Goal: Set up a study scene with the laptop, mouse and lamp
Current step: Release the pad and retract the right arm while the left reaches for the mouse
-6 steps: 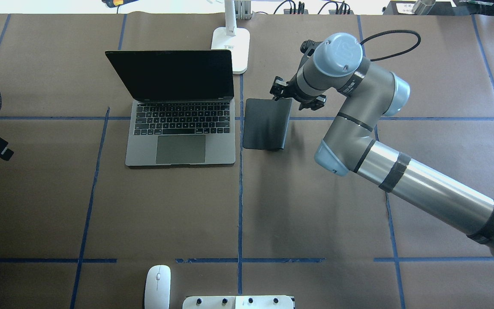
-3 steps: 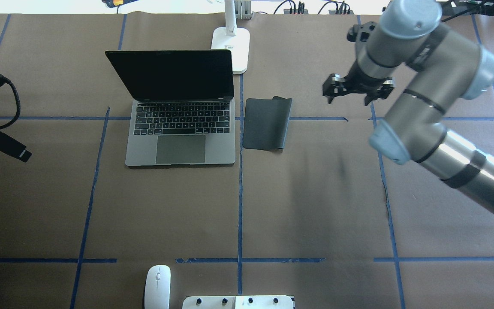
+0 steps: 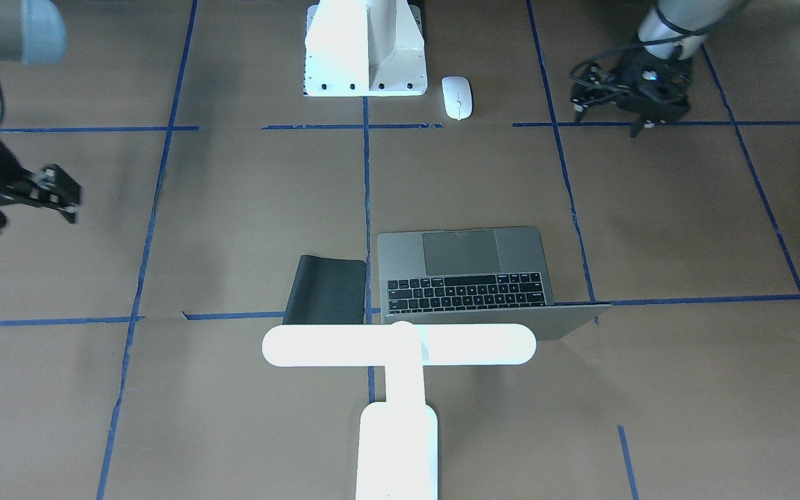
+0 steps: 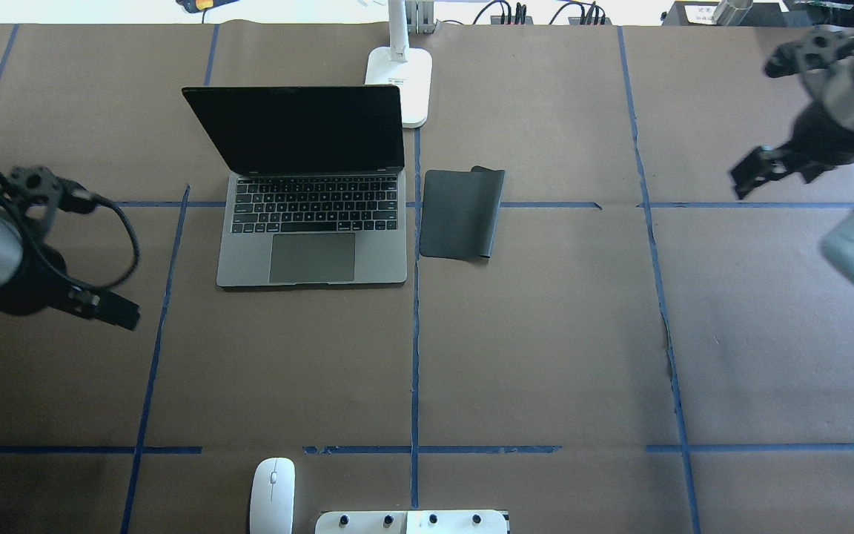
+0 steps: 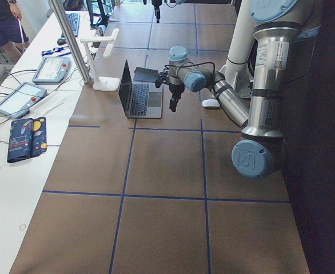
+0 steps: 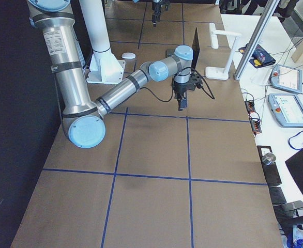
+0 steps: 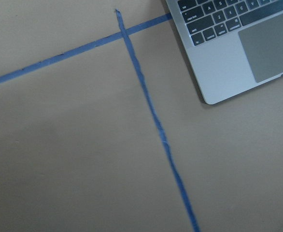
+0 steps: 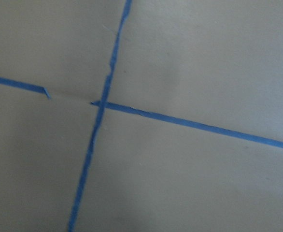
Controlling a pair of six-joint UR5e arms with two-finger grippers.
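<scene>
Both arms hang out wide over bare brown paper, and the scene in the middle looks nearly built: the laptop (image 4: 312, 222) sits open with its screen dark, the black mat (image 4: 460, 213) lies flat just beside its right edge, and the lamp (image 3: 398, 345) stands behind the lid, its base near the far right corner. The odd one out is the mouse (image 4: 272, 486) — it lies at the robot's own edge of the table, just beside the white pedestal (image 4: 412, 521) and well apart from the laptop. So the step in hand reads as the mouse fetch, not yet begun. The left gripper (image 3: 605, 114) hovers off the laptop's left side, jaws apart with nothing between them; its wrist camera catches only the laptop's front corner and blue tape. The right gripper (image 4: 747, 178) is far out on its own side, seen edge-on, its jaws wide apart. The mouse lies in the left half, so the left arm looks the likelier candidate — it would need to swing back toward the pedestal, drop low, pinch the smooth shell across its narrow sides, then carry it over to the mat.
</scene>
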